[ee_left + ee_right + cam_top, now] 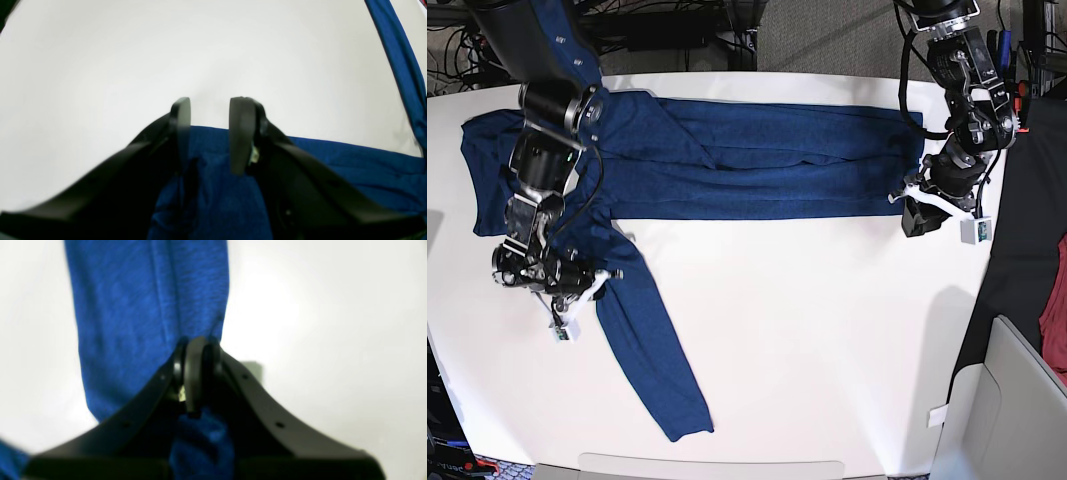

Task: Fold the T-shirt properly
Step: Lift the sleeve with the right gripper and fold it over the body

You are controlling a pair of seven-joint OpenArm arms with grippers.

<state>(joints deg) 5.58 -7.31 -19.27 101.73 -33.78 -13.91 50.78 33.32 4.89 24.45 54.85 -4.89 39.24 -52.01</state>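
Observation:
The dark blue long-sleeved T-shirt (747, 160) lies as a long folded band across the far part of the white table (827, 330). One sleeve (642, 350) trails towards the near edge. My right gripper (605, 275) is at the top of that sleeve. In the right wrist view it (196, 343) is shut, with the sleeve's fabric (146, 306) bunched between the fingers. My left gripper (903, 200) is at the band's right end. In the left wrist view it (210, 106) is open, its fingers (242, 116) well above the shirt's edge (213, 140).
A red cloth (1055, 300) hangs past the table's right edge, beside a grey panel (1017, 400). Cables and dark gear (657, 25) lie behind the far edge. Another strip of the shirt (400, 66) runs along the right of the left wrist view.

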